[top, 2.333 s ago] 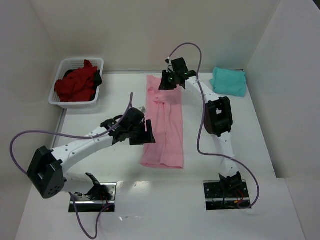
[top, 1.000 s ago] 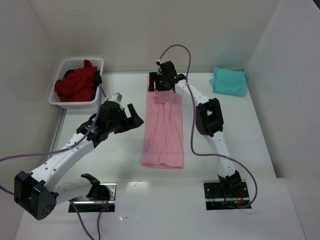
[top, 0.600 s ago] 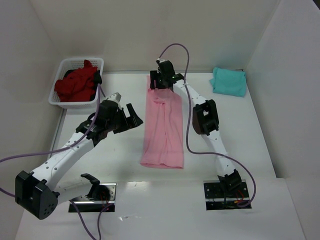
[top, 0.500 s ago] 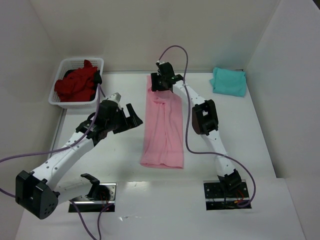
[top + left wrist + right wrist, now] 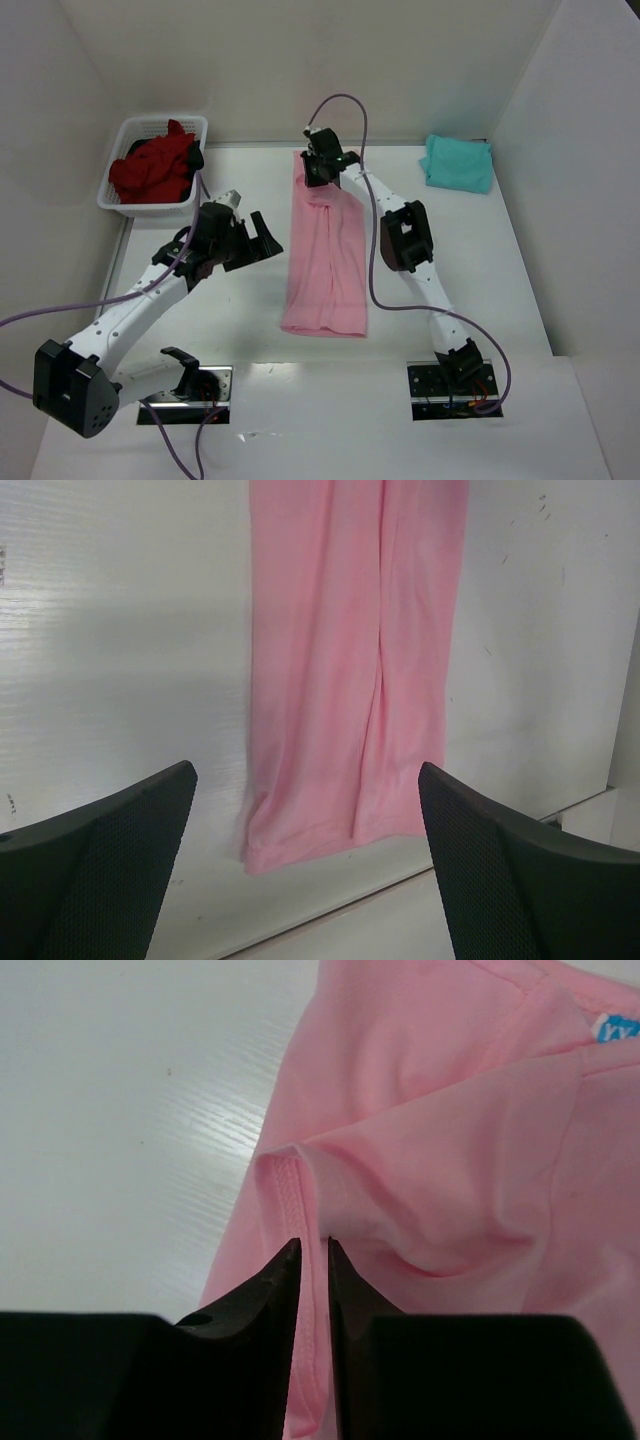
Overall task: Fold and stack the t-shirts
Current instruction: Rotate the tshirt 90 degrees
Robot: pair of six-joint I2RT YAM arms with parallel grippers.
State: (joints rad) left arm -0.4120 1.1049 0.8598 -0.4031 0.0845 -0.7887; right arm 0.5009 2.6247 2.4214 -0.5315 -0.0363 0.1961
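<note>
Nearest the bases, the left hand [image 5: 305,772] hovers above the tabletop [image 5: 480,260] just left of the pink t-shirt [image 5: 325,270], its fingers spread wide and holding nothing; its own camera looks down on the shirt's near hem between them. The pink t-shirt lies flat in the middle of the tabletop, folded lengthwise into a long narrow strip that runs from near to far. At the strip's far end the right arm reaches across, and the right hand [image 5: 311,1245] is down on the cloth, its fingertips drawn to a narrow slit with the stitched edge of a fold of the shirt not yet caught between them. Farther back on the left, dark red t-shirts [image 5: 150,172] are heaped in a white basket [image 5: 148,208]. In the far right corner lies a folded teal t-shirt [image 5: 458,162], well apart from the pink one.
</note>
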